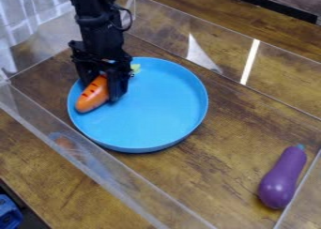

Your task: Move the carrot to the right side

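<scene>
Black and pointing straight down, the claw (103,85) is closed on the carrot (90,96), its dark fingers pressed against the vegetable's upper end inside the plate (170,120). That carrot (a small orange toy, tapered) lies tilted in the left part of the round blue plate, near the rim, its narrow tip pointing down and to the left in the camera view. A little patch of pale green, its leafy top, shows just to the right of the claw. The orange body below the fingers is plain to see, while the part between them is hidden by the claw itself.

Above the claw the black arm (96,17) rises up to the top edge of the picture, with cables running along it.

The plate sits on a dark wooden tabletop (189,190), inside a low clear plastic barrier (51,129) whose walls catch bright streaks of reflected light. Well apart from the plate, toward the lower right corner, a purple eggplant (283,176) lies on the wood (glossy, slanted, its narrower end up and to the right). Whether the carrot is resting on the plate's floor or lifted slightly off it cannot be told from this angle.
</scene>
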Controlling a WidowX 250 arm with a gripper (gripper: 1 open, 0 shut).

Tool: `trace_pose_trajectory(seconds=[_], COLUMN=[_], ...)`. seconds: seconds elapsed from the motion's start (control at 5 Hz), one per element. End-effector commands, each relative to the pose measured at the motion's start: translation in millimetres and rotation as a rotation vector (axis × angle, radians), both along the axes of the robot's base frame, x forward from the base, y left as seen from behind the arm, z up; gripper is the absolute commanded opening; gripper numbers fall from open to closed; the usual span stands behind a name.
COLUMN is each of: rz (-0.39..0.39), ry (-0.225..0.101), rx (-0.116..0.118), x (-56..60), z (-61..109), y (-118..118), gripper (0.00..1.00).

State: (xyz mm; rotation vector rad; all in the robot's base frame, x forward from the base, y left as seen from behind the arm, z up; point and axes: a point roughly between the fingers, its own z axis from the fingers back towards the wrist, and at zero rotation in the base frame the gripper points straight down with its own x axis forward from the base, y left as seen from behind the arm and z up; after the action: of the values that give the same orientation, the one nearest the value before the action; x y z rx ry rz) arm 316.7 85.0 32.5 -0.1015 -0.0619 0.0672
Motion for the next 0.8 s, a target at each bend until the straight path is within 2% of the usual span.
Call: trace_pose_trajectory(seconds=[0.0, 0.2, 0.6], rz=[0.025, 0.034, 0.01], ry=[-0.068, -0.077, -0.071], rx=[0.013, 0.011, 0.046], x=[9.9, 12.2, 14.2], z=[16.2, 17.6, 37.9], y=[9.9, 11.6, 5.6], gripper=[0.0, 0.0, 0.0])
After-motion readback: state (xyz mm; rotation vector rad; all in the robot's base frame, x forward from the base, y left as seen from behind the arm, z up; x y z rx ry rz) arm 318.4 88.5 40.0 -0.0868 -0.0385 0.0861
